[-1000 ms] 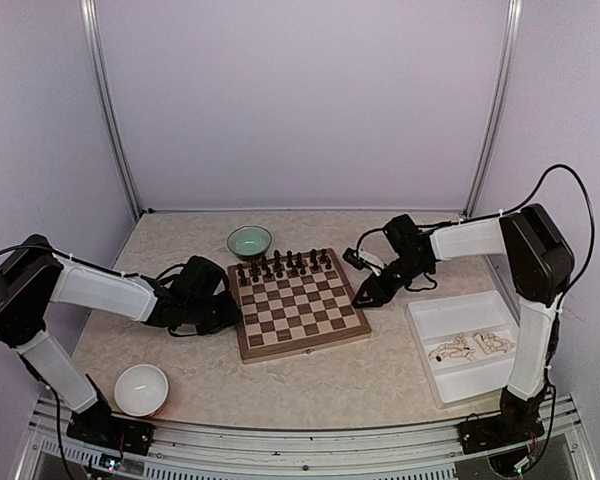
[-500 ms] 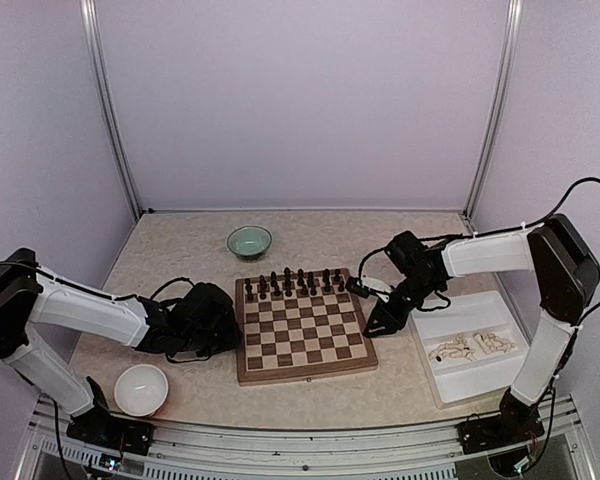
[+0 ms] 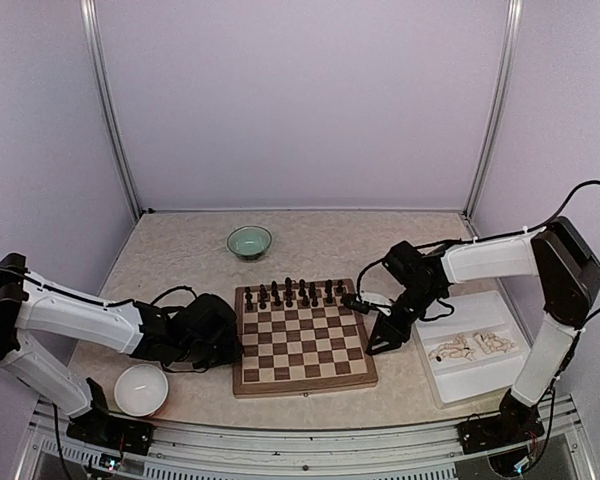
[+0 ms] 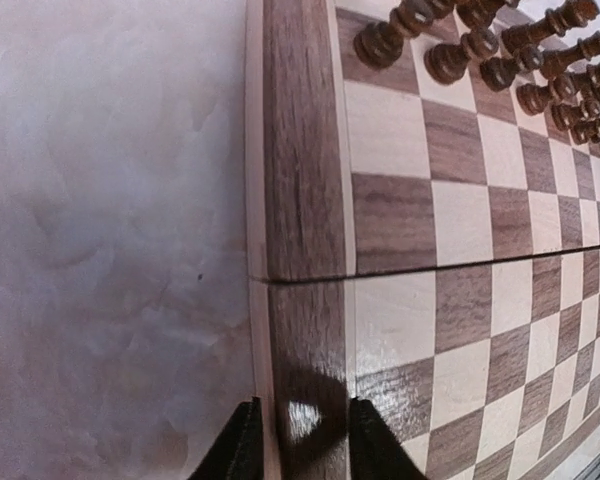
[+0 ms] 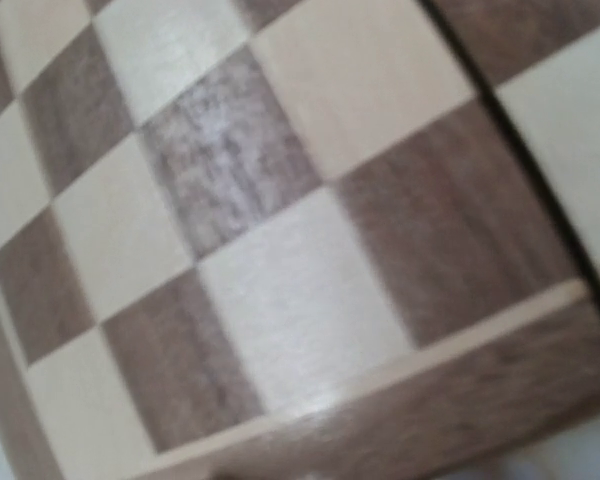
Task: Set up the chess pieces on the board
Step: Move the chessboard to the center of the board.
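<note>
The board [image 3: 302,348] lies in the middle of the table, with dark chessmen [image 3: 290,293] on its far two rows. The cream chess pieces [image 3: 470,346] lie in a heap in the white tray [image 3: 458,306] on the right. My left gripper [image 3: 232,345] is low at the board's left side. In the left wrist view its fingers [image 4: 242,448] stand a little apart astride the brown border of the board [image 4: 300,200], clamping nothing. My right gripper [image 3: 377,338] is down at the board's right edge. The blurred right wrist view shows only the board's squares [image 5: 300,290], no fingers.
A green bowl [image 3: 249,240] stands behind the board. A white bowl [image 3: 140,388] sits near the front left, close under my left arm. The tray lies just right of my right gripper. Dark chessmen [image 4: 480,50] crowd the far end of the left wrist view.
The board has slid toward the near edge and turned squarer to the table. Both grippers have come forward with it, staying at its left and right sides.
</note>
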